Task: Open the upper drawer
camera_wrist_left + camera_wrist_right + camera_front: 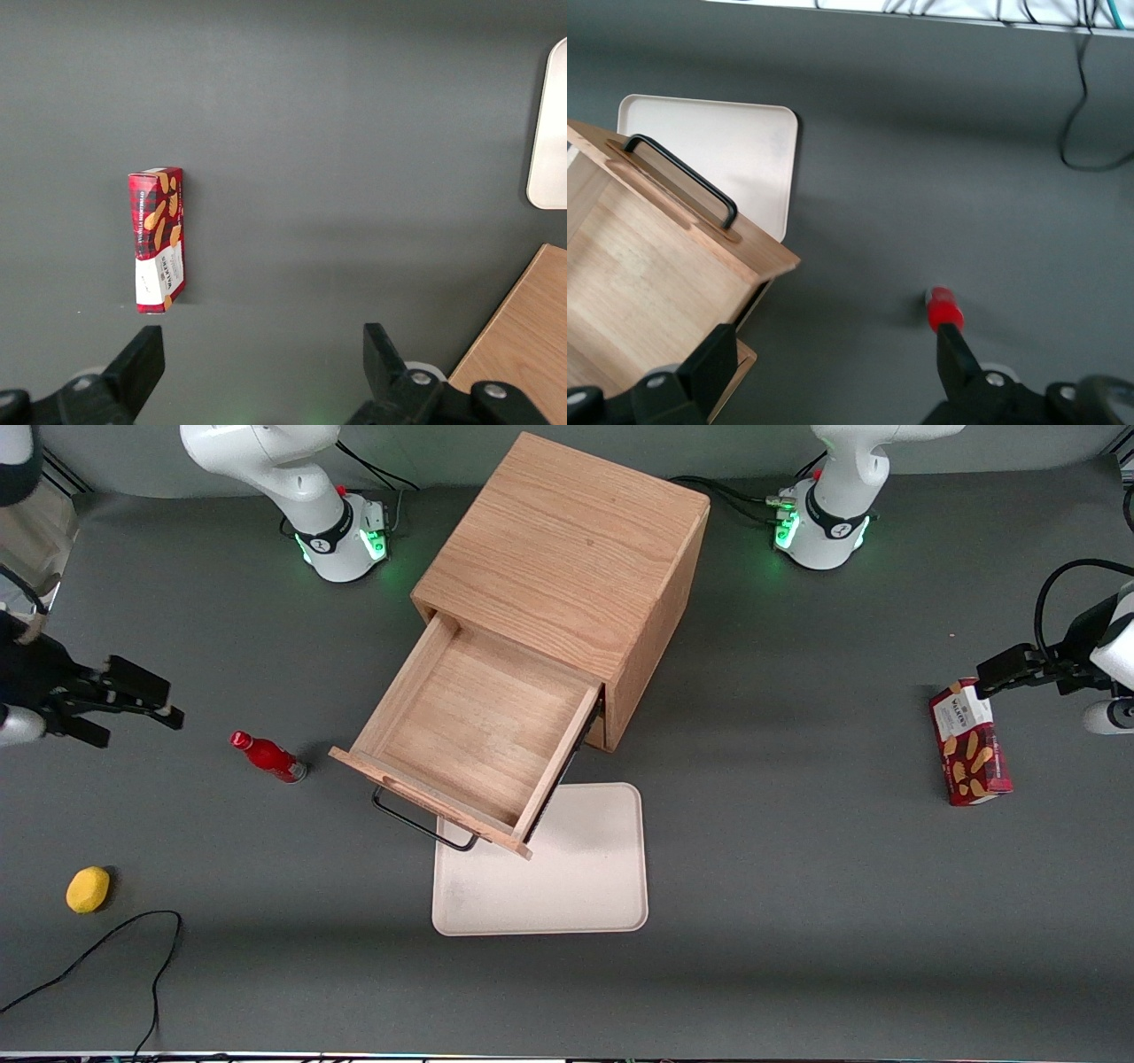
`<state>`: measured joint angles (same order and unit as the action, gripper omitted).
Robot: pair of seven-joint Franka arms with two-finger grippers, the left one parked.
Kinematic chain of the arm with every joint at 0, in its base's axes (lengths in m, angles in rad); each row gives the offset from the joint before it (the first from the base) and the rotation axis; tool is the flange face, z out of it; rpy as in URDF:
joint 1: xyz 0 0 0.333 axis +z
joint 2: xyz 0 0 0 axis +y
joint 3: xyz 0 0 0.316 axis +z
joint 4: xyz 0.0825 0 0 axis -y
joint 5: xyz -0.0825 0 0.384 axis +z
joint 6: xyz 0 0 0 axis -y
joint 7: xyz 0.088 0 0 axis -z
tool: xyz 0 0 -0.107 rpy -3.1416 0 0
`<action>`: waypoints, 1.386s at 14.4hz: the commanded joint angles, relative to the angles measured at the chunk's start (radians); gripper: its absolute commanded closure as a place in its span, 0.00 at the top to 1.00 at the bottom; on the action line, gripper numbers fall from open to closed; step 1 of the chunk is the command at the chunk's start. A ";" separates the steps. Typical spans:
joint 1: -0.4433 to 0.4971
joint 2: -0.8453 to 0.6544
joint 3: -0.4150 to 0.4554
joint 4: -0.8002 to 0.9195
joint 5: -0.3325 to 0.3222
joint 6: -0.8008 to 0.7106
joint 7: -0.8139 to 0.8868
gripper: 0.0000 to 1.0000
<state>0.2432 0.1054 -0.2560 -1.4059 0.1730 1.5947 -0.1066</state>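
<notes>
Drawer: upper drawer (478, 735) is standing pulled well out of the cabinet (567, 540), its black handle (423, 825) overhanging the cream tray (576, 886).
Gripper: gripper (133, 708) is hovering toward the working arm's end of the table, fingers spread apart, gripping nothing.
Nearby: red bottle (266, 755) is standing between gripper and drawer.

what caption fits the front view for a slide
Upper drawer pulled open over the tray, open gripper away beside it.

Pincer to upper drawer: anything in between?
Front view: only the red bottle stands between the open pincer and the pulled-out upper drawer.
</notes>
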 commanded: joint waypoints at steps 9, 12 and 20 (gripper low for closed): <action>-0.038 -0.139 -0.042 -0.180 -0.125 0.008 0.051 1.00; -0.039 -0.168 -0.029 -0.214 -0.162 -0.019 0.047 1.00; -0.117 -0.138 0.057 -0.211 -0.167 -0.007 0.048 1.00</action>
<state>0.1386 -0.0300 -0.2137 -1.6094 0.0201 1.5839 -0.0726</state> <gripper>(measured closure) 0.000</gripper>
